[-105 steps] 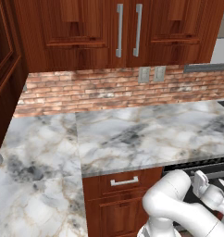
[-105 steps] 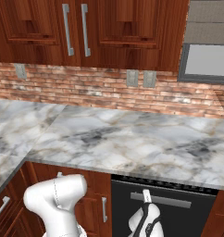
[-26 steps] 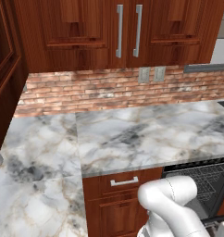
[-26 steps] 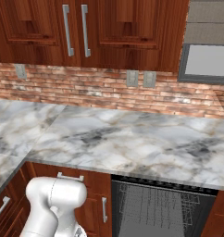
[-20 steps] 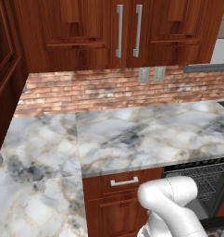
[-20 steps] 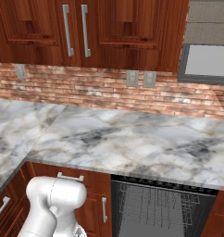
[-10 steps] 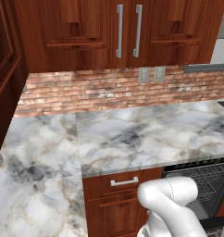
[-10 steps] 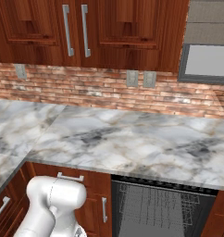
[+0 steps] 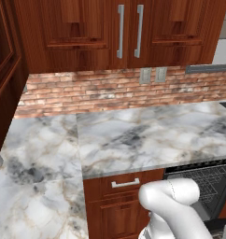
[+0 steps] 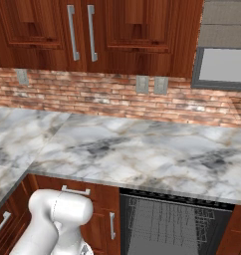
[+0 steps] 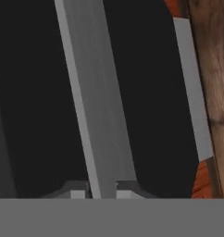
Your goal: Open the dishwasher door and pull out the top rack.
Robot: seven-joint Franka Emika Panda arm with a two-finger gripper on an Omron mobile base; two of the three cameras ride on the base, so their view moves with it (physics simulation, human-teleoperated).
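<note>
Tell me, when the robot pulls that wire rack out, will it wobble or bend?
The top rack is thin crossed metal rods, so probably stiff and fairly light. It fills the dishwasher opening side to side, so it likely slides straight out rather than tipping.

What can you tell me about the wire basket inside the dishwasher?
The top rack is a grey basket made of thin metal rods crossed into a grid, with short upright prongs along it. It sits level inside the dark dishwasher opening, just under the marble counter, and spans nearly the whole width of that opening. It is not yet pulled out. From the left base view its right part shows behind the robot's white arm. Nothing can be seen resting in it or touching it.
</note>
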